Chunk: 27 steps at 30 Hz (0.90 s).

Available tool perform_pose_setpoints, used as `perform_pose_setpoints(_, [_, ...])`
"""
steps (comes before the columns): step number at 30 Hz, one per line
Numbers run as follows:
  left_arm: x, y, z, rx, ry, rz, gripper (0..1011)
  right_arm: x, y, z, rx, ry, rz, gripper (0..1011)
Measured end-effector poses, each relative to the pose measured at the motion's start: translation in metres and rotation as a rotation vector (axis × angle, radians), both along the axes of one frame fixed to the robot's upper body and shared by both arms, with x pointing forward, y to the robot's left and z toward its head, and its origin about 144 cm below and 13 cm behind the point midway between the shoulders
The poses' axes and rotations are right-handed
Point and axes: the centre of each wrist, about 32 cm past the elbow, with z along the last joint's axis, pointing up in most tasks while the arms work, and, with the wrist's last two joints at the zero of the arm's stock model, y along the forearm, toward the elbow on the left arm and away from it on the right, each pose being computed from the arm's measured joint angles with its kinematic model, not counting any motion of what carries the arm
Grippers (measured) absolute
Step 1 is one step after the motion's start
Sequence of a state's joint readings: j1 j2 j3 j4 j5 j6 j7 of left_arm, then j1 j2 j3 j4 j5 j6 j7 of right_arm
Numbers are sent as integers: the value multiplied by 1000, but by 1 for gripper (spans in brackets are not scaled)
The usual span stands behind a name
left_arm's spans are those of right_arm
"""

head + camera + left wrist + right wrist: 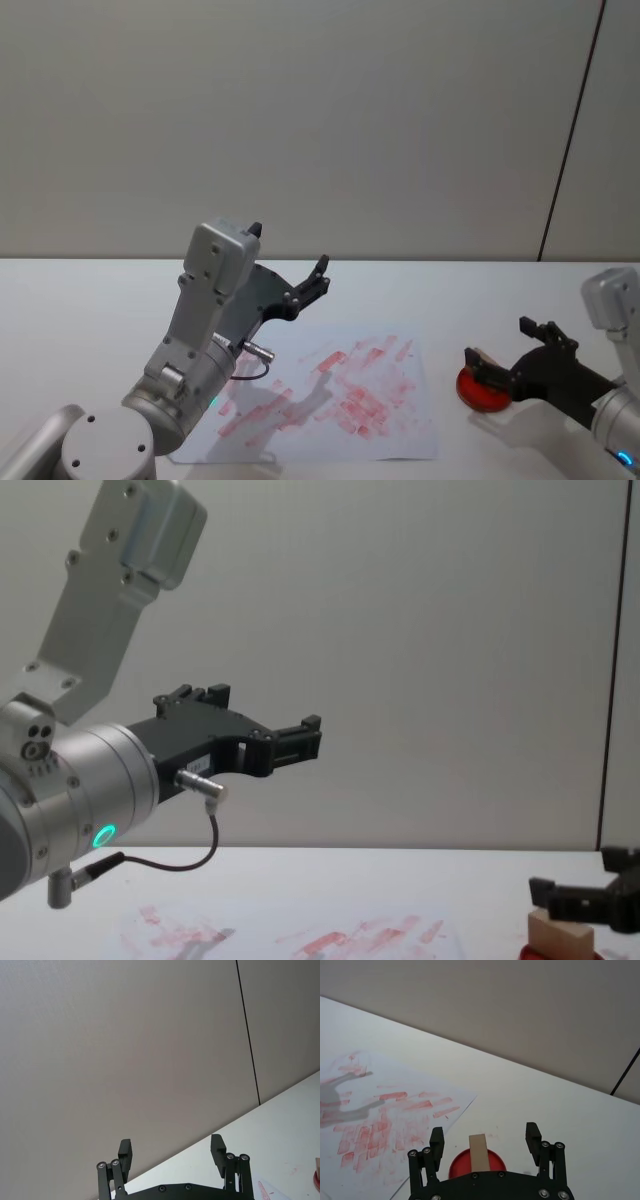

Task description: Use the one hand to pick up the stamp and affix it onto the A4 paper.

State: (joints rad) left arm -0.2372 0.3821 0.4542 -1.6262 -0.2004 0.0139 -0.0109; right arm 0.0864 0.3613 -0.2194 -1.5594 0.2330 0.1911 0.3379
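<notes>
Your right tool (484, 1136) sat wide open, 2 fingers flanking the stamp (479, 1152) without touching it; the stamp stood on the red ink pad (458, 1167), right of the A4 paper (400, 400) on the counter (500, 290). Your left tool (171, 1149) hung open and empty above the A4 paper

Plain grey-beige wall (330, 120), thin dark vertical seam (570, 130) at right, white tabletop (90, 310) below.
</notes>
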Motion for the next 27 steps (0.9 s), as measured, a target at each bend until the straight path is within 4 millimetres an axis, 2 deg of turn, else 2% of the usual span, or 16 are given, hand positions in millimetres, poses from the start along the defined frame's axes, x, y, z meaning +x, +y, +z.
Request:
perform_pose_setpoints(14, [0,0,0,0,0,0,1002,5,-1,-14,-29,64,24,994])
perform_pose_setpoints(17, [0,0,0,0,0,0,1002,6,-1,-15,-32,70,26,941])
perform_pose_setpoints(21, [0,0,0,0,0,0,1002,7,0,-17,-37,80,31,814])
perform_pose_setpoints(24, [0,0,0,0,0,0,1002,7,1,-19,-39,85,34,761])
perform_pose_setpoints(25, [0,0,0,0,0,0,1002,8,1,-19,-40,86,35,705])
perform_pose_setpoints(27, [0,0,0,0,0,0,1002,8,2,-20,-41,89,37,676])
